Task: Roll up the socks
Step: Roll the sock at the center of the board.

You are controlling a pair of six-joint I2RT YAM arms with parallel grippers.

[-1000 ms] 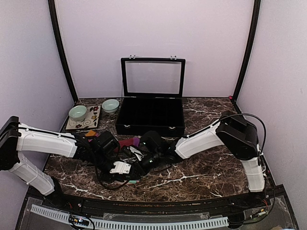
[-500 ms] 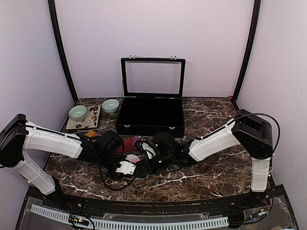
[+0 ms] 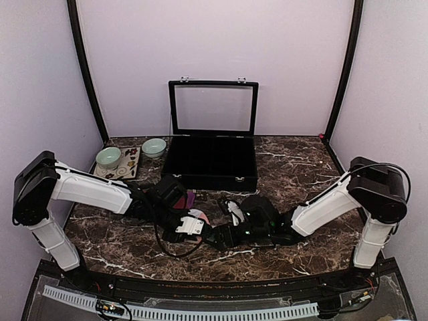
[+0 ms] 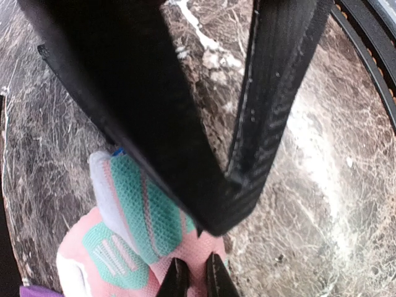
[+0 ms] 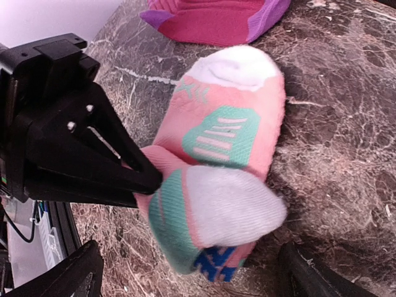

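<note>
Sock [image 5: 230,133] in left gripper [image 5: 151,180] (right gripper [image 5: 185,275] agape)

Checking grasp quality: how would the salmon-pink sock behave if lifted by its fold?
Probably floppy: the salmon-pink sock lies folded over itself, so it would likely drape from the left gripper pinching it. Thin knit suggests light. The fold may fall open.

Left arm [image 3: 87,190] and right arm [image 3: 321,210], both stretched inward, low
Left claw [image 4: 219,207] pinches salmon-pink fabric sock [image 5: 229,136]; right claw [image 5: 185,272] gapes wide.
</note>
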